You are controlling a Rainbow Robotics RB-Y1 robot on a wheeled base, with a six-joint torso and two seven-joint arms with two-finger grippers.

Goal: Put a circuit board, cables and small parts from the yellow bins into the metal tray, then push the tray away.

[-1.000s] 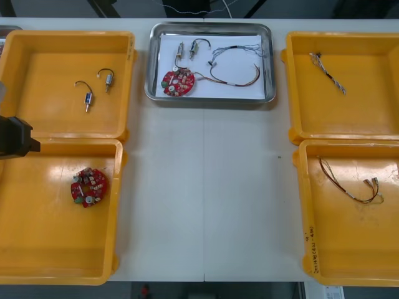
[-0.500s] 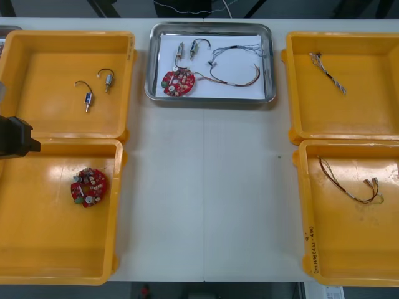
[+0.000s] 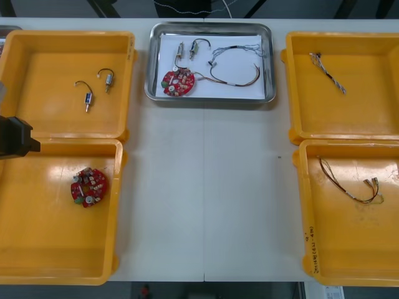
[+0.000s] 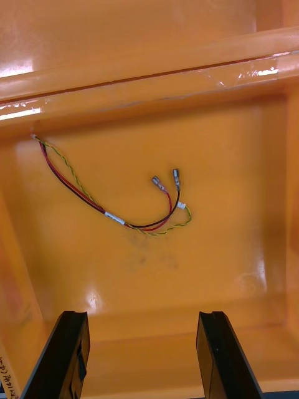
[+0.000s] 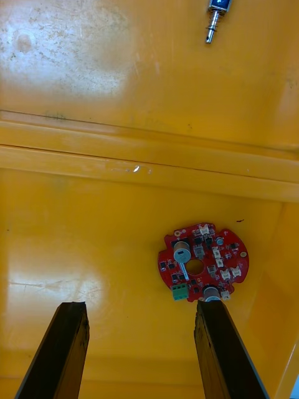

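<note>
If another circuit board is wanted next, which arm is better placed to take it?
Left, likely: the left claw, open, hangs over the circuit board in the near left bin; the right claw is over a cable.

small metal part (image 5: 215, 15) cut off at edge, left arm (image 3: 14, 137) mostly beyond frame

The metal tray (image 3: 212, 100) is gleaming, polished along its rim, its inside looking matt white. The yellow bins (image 3: 37, 237) are shining like glossy plastic, the far left one showing scuffs. The table (image 3: 206, 187) is looking smooth and matt.
</note>
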